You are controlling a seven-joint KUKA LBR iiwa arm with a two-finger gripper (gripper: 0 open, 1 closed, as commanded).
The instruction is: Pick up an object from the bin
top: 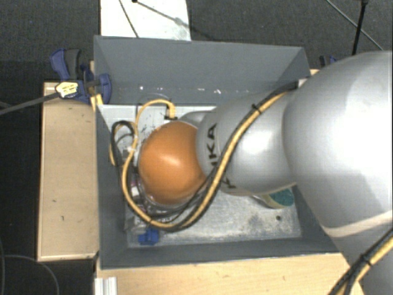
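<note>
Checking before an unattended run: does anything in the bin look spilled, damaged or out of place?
Nothing stands out. A small blue thing lies near the lower-left corner of the bin, and a teal thing peeks from under the arm; both are inside it.

On my silver arm (258, 155), black letters (212, 141) read "KA"; I can read nothing else.

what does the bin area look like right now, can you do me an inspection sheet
surface: grey bin floor, scuffed
job's things: small blue piece by the lower-left corner; teal-and-cream thing half under the arm, right
clutter: nothing seen
pincer: pincer low over the bin's left, under the orange wrist cover; state unclear
cables: yellow cable along the arm, black cable looped at the wrist
surroundings: dark floor
</note>
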